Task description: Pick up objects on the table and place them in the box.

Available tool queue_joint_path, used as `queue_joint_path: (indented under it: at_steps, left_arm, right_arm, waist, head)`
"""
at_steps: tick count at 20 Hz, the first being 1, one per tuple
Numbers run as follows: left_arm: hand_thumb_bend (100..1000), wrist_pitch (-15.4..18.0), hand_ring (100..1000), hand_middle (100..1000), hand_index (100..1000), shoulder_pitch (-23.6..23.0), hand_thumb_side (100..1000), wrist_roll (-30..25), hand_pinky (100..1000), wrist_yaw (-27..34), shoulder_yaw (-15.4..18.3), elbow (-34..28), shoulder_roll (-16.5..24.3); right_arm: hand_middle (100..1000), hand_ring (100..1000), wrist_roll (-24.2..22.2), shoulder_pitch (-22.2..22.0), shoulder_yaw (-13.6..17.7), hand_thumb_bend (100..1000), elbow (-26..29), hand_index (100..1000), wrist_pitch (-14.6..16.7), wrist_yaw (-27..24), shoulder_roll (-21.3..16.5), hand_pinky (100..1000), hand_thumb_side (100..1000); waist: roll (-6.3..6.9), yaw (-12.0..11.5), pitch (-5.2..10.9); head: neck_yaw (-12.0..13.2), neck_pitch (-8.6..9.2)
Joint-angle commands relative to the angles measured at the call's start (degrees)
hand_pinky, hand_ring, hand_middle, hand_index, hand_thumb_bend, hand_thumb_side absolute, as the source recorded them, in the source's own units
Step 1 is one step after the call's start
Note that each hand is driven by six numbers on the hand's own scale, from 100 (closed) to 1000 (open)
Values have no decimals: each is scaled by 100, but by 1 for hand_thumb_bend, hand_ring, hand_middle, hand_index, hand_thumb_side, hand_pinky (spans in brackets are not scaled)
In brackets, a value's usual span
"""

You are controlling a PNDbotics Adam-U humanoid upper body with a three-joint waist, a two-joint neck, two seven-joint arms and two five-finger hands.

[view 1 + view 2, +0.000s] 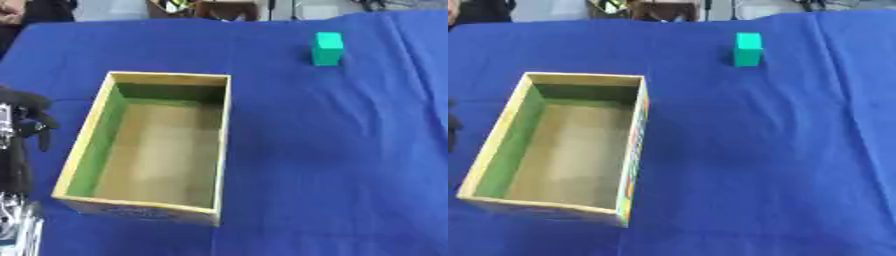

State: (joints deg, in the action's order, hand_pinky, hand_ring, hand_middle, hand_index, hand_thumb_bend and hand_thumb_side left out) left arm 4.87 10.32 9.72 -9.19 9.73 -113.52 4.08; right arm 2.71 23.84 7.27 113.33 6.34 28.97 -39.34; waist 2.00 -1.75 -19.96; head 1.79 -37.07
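Only the left eye view shows the left hand (24,112), seemingly curled, empty, beside the box (219,150).

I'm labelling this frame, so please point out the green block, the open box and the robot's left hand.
small green rectangular block (327,48): left eye view, front face.
open cardboard box with green inner wall (223,150): left eye view, right rim.
black left hand (26,107): left eye view, curled fingers.

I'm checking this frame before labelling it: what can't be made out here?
- Left hand: cut off by the left edge of the left eye view; finger pose unclear.
- Right hand: in neither view.
- Box: print on its outer right wall, right eye view, too blurred to read.
- Green block: its far side faces away from the camera.
- Blue cloth: hides the table under it.
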Motion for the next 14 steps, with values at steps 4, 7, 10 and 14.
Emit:
queue_joint_path:
  at_steps: [4,7,10,14]
  left_arm:
    - [100,10,355,483,490,-34,896,-49,100,-22,-21,-107,146]
    - [100,9,355,483,490,-55,897,-78,100,-33,-43,-107,154]
    - [100,8,355,483,490,-64,897,-109,100,-39,-68,-107,167]
    - [100,11,355,483,490,-75,897,-130,100,-50,-82,-107,175]
  right_arm:
    - [795,839,-669,737,-304,100,-352,850,157,532,-1138,808,1000]
    - [819,861,-1129,1278,-564,100,-991,862,515,674,-1427,821,1000]
    - [832,871,-1546,1855,-855,100,-1772,867,1028,850,-1504,827,1000]
    - [842,874,-1741,2509,-1085,207,-2694,887,1637,1151,-1343,834,1000]
  waist:
    - [-29,-24,115]
    - [-43,-42,112]
    - [-69,-78,102]
    - [-90,-132,72]
  head:
    - [-90,-37]
    - [-151,-12]
    - [-239,65]
    - [-309,240]
